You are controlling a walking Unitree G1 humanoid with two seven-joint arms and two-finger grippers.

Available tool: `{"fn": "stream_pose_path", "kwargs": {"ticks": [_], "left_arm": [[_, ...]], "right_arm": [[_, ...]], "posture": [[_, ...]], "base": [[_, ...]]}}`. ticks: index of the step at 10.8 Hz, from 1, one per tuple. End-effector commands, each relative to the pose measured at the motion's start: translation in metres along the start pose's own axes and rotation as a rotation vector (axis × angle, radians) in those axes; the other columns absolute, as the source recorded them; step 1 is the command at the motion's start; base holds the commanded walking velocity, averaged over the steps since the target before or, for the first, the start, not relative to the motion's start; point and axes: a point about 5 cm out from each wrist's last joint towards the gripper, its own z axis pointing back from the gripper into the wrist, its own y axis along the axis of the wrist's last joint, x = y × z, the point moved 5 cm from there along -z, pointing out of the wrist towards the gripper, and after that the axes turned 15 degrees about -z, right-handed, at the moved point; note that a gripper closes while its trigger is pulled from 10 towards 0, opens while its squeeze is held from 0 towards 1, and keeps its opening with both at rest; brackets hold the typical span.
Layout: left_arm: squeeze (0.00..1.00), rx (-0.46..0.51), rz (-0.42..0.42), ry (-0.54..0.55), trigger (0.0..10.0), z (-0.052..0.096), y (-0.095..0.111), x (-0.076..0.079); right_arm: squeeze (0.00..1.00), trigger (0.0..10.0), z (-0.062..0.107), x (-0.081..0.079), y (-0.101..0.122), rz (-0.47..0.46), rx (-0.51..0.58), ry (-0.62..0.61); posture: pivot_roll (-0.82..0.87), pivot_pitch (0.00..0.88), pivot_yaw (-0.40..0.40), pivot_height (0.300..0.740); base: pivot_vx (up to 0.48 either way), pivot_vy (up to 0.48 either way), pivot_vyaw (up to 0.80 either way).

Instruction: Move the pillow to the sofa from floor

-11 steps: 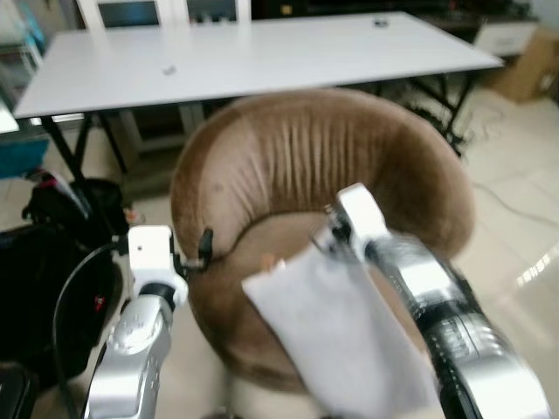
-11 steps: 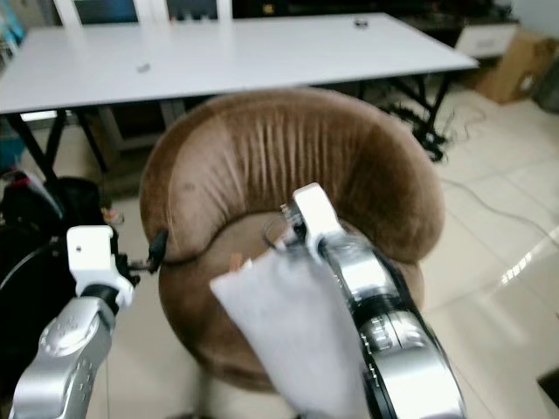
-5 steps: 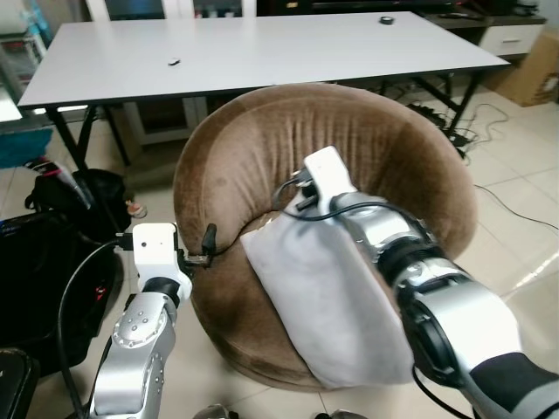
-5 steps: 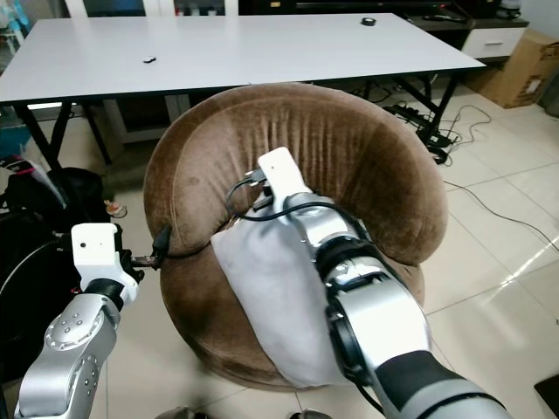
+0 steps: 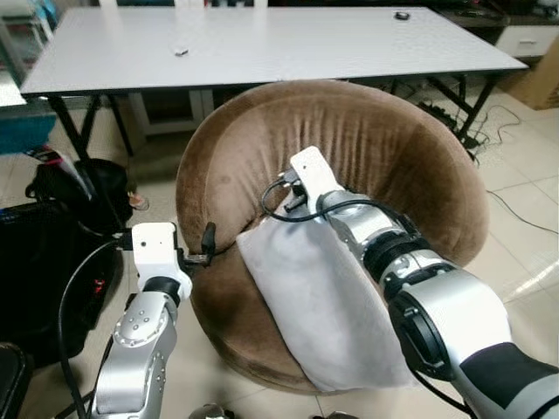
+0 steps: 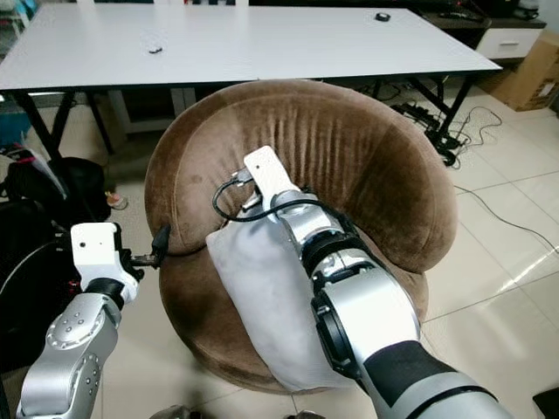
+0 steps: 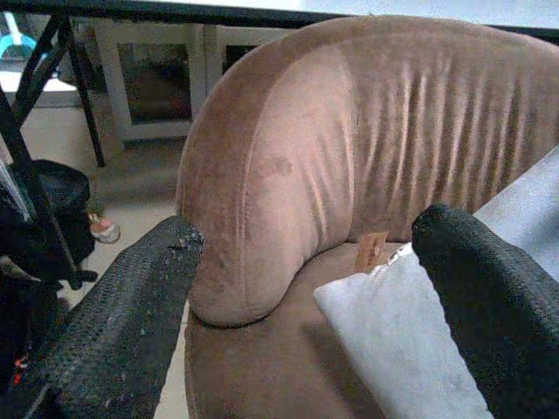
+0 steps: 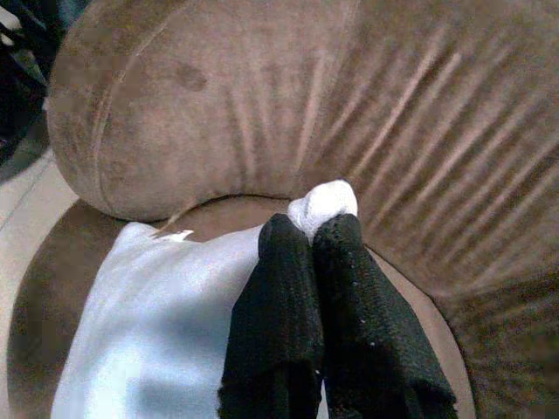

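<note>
Jaws of the right gripper (image 8: pixel 310 229) were pinched tight on a corner of the grey pillow (image 5: pixel 327 305), w/ a white tuft of fabric poking out just past the black fingertips (image 8: pixel 281 240). Left gripper (image 7: pixel 306 288) had its jaws spread wide w/ nothing between them, held just beside the left end of the sofa's armrest.

Vs. 0.5 s ago: right wrist had pushed a bit further in and to the robot's left, toward the backrest, and the pillow's top corner went w/ it. Pillow hung less steeply and more of it lay on the seat. Vs. 1.0 s ago it was well up off the seat and blurred; now sharp and resting. Left arm was about where it had been.

Right arm (image 5: pixel 419 288) reached forward and across the robot's front, elbow low and near the camera, forearm angled up over the pillow, wrist box (image 6: pixel 265 175) near the seat's back. Left arm (image 5: pixel 140 340) was bent, forearm upright, wrist at seat-rim height.

Pillow lay slantwise on the round brown sofa (image 5: pixel 376 148), upper corner at the seat's back, lower end draped over the front edge. Beyond the sofa stood a long white tabletop (image 5: pixel 262 44) w/ 2 small dark items, too small to tell. Black bags (image 5: pixel 52 227) sat on the floor at the robot's left; cables and a cardboard box at far right.
</note>
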Motion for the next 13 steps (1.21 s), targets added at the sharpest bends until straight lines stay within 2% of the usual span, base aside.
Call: {"fn": "stream_pose_path", "kwargs": {"ticks": [1,5,10,11,12,13], "left_arm": [[0.0,0.001,-0.007,0.005,10.0,0.002,-0.001,0.001],[0.0,-0.005,-0.003,0.014,10.0,0.005,-0.002,0.002],[0.0,-0.012,0.002,0.021,10.0,0.007,-0.004,0.003],[0.0,-0.011,0.001,0.025,10.0,0.007,-0.004,0.002],[0.0,-0.011,0.002,0.028,10.0,0.008,-0.004,0.001],[0.0,-0.012,0.002,0.03,10.0,0.008,-0.004,0.001]], "right_arm": [[0.0,10.0,0.001,0.0,0.019,0.005,0.04,-0.016],[0.0,10.0,0.0,-0.006,0.022,0.023,0.042,-0.013],[0.0,10.0,0.0,-0.003,0.019,0.038,0.038,-0.031],[0.0,8.5,0.0,-0.005,0.018,0.03,0.041,-0.023],[0.0,0.0,-0.001,-0.008,0.017,0.055,0.04,-0.011],[0.0,0.0,-0.001,-0.01,0.015,0.05,0.037,-0.001]], "posture": [[0.07,0.0,-0.095,0.74],[0.08,0.0,-0.105,0.74],[0.08,0.0,-0.114,0.74],[0.08,0.0,-0.116,0.74],[0.09,0.0,-0.12,0.74],[0.09,0.0,-0.12,0.74]], "base": [[0.0,0.0,0.0],[0.0,0.0,0.0],[0.0,0.0,0.0],[0.0,0.0,0.0],[0.0,0.0,0.0],[0.0,0.0,0.0]]}}
